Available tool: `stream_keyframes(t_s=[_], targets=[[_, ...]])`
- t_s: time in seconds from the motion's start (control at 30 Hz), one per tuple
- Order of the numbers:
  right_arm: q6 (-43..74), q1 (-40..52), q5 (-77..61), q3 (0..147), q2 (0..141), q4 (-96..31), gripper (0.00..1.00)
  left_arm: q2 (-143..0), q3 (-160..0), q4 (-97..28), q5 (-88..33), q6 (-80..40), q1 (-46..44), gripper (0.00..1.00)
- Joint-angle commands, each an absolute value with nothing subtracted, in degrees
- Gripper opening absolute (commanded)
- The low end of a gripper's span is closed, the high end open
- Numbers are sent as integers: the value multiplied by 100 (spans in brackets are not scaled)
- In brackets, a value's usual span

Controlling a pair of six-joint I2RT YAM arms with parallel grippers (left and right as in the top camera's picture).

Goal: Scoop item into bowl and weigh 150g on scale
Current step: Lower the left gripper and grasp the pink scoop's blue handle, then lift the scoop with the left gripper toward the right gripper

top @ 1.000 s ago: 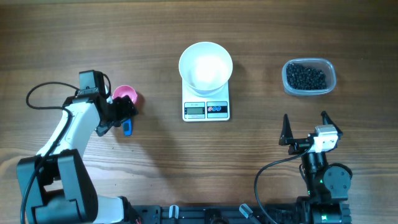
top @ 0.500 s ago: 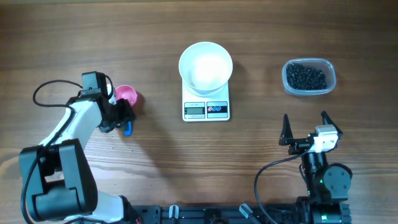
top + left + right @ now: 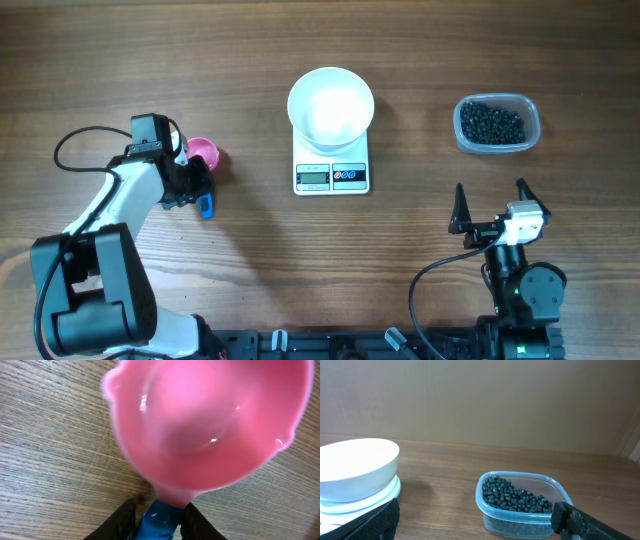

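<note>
Wood-grain desk (image 3: 250, 60), seen from above at the start of a weighing job. My two arms wait along the near edge, left and right.

The white scale (image 3: 331, 175) sits mid-desk, nearer the far edge, its display turned toward me and too small to read. The white bowl (image 3: 331, 105) stands on its platform, and nothing dark shows inside it. Toward the far right corner is a clear plastic tub (image 3: 461, 128), and all the black beads (image 3: 492, 123) I can see lie heaped in it.

At the left side of the desk, well apart from the tub, lies a pink scoop (image 3: 203, 152), cup up and empty. My left gripper (image 3: 161, 522) is closing on it, a dark finger to each side of the blue handle (image 3: 159, 521). The wrist view suggests the scoop rests on the wood, not lifted. My right gripper (image 3: 490, 190) hangs near the near right corner, jaws spread wide, holding nothing.

By my reckoning the grasp is still being made. Carrying the scoop across to the tub, scooping, pouring and reaching the target weight are all left.
</note>
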State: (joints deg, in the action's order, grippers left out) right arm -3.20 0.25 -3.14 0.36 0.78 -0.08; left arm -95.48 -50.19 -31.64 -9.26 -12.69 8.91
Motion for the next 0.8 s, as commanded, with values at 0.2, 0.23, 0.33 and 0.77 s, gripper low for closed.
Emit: stream_keyframes(t_s=[0.2,0.23,0.33,0.77], targets=[[-263,47,-301,30,43,3,100,-9598,-5015,-3096,-1393,-1238,917,20],[-263,47,-301,30,43,3,100,-9598,-5015,-3076,-1391,-1238,917,20],[-263,47,-301,30,43,3,100,-9596,-5015,-3020,-1393,-1238,917,15],[-263,47,-301,30,43,3,100,-8639,-5015,-3015,-1424,-1603,917,4]])
